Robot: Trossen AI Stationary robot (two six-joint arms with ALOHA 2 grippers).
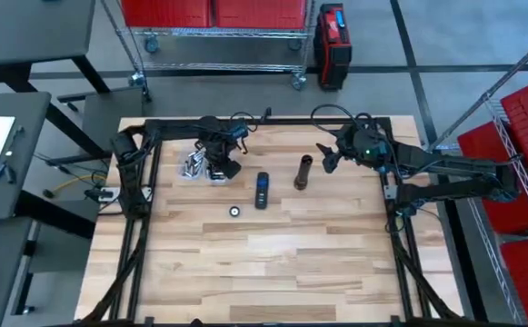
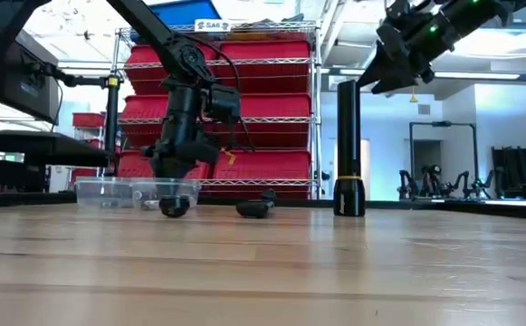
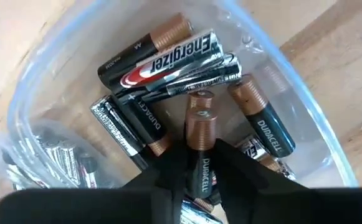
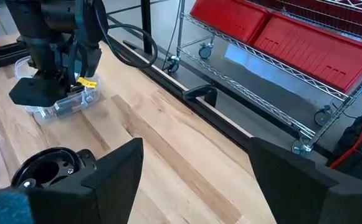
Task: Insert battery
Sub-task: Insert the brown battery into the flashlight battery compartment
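One battery (image 3: 200, 163) is pinched by the left tool (image 3: 199, 186) inside the clear container (image 3: 305, 118), among several others. One flashlight (image 1: 303, 173) stands upright mid-worktop (image 1: 273, 263); the right tool (image 1: 325, 156), fingers spread, hovers just beside it.

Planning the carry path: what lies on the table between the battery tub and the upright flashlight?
In the high view, one thing lies between the battery tub and the flashlight: a dark battery holder. The small round cap sits nearer the camera, off that line.

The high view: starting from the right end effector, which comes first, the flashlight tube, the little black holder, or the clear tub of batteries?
From the right end effector:
1. Flashlight tube, just beside it.
2. Black holder, mid-table.
3. Battery tub, far across, under the left end effector.
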